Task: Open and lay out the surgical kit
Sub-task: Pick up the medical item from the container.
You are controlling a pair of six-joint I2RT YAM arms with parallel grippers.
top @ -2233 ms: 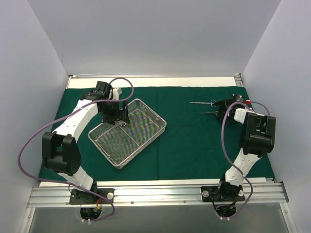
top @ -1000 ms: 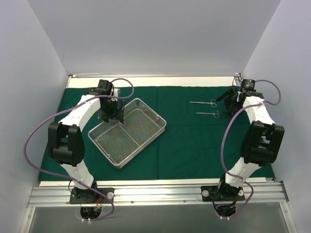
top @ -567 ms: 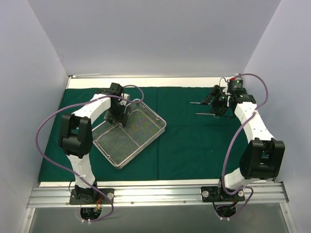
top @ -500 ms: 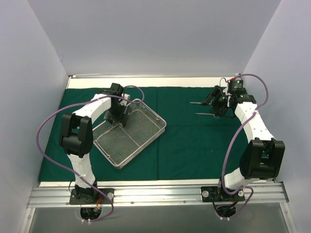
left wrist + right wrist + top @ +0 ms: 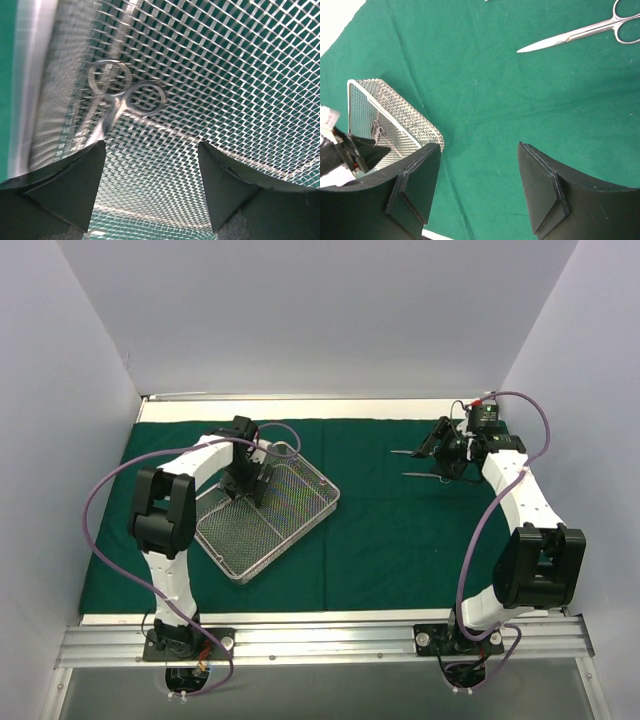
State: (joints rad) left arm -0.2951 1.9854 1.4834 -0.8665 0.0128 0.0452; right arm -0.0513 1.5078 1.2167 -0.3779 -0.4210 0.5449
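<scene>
The dark green drape (image 5: 390, 530) lies spread flat over the table. The silver wire-mesh tray (image 5: 285, 515) sits on it at the left, turned at an angle. My left gripper (image 5: 250, 490) is open inside the tray's far corner. In the left wrist view, one pair of shiny scissors (image 5: 117, 97) lies on the mesh against the tray wall, just beyond my open left gripper (image 5: 152, 165). Two more scissors (image 5: 418, 453) lie side by side on the drape at the far right. My right gripper (image 5: 443, 458) hovers over them, open and empty (image 5: 480, 170); one pair of scissors (image 5: 580, 31) shows beyond its fingertips.
White walls close in the table on three sides. A bare white strip (image 5: 320, 408) runs along the far edge beyond the drape. The right wrist view also shows the tray (image 5: 395, 115) in the distance with my left gripper in it.
My left gripper has shifted right along the tray's far side, and the tray has turned slightly. My right gripper has swung from right of the two scissors to over them.
</scene>
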